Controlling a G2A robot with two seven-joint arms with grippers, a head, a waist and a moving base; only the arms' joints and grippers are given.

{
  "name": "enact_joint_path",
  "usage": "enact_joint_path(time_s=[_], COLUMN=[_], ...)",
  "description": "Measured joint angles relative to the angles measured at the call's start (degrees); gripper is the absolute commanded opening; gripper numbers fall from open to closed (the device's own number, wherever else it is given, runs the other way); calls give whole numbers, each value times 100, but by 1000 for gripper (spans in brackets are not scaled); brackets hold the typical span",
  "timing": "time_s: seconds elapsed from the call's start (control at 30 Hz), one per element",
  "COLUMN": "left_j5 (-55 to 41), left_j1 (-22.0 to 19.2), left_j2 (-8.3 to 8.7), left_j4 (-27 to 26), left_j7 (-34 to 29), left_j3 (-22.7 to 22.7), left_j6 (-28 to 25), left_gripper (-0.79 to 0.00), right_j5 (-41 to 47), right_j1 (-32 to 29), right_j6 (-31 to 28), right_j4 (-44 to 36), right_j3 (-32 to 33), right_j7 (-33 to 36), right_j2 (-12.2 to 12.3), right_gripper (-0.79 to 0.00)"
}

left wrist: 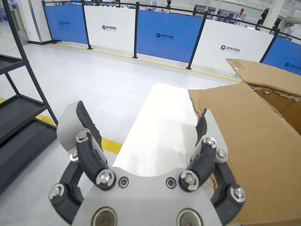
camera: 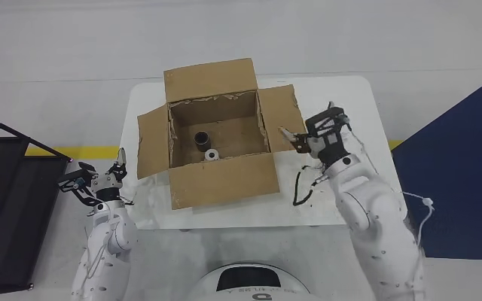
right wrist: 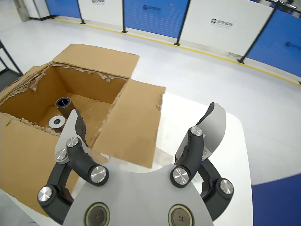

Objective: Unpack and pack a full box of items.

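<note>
- Left claw [left wrist: 142,114], jaws spread wide and empty, sits outside the box's left flap. One finger is just beside that flap's edge.
- One cardboard box [camera: 218,180] stands mid-table [camera: 346,98], open, with all four flaps folded outward.
- Two cylinders stand on the box floor, left of its centre and toward its near wall. One is a dark tube [right wrist: 63,104] and one has a pale ring top [right wrist: 56,121]. They are just beside each other; whether they touch is unclear.
- Both cylinders have their long axis upright, ends facing up out of the box.
- Right claw [right wrist: 145,118], jaws also wide and empty, hangs over the box's right flap and is angled toward the opening.
- From the right claw, the cylinders lie down inside the box, past the right wall. From the left claw, they lie beyond the left flap and wall.
- Judged from this, the right claw looks better placed. Either claw would likely have to drop in from above the box to close around an upright side.
- Count: two claws, one box, four flaps, two cylinders.
</note>
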Motion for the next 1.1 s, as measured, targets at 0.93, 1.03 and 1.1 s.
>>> enact_joint_path(time_s=[0.93,1.03,1.1], left_j5=[0,0,0], left_j1=[0,0,0], left_j2=[0,0,0], left_j4=[0,0,0], left_j7=[0,0,0], left_j3=[0,0,0], left_j6=[0,0,0], left_gripper=[0,0,0], right_j5=[1742,2064,2188], right_j1=[3767,4266,4512], right_j6=[-1097,-1015,-904], right_j4=[3239,3953,4360], right_j3=[-2663,-3111,-3371], right_j7=[2002,2214,2271], right_j2=[-566,-742,-858], right_gripper=[0,0,0])
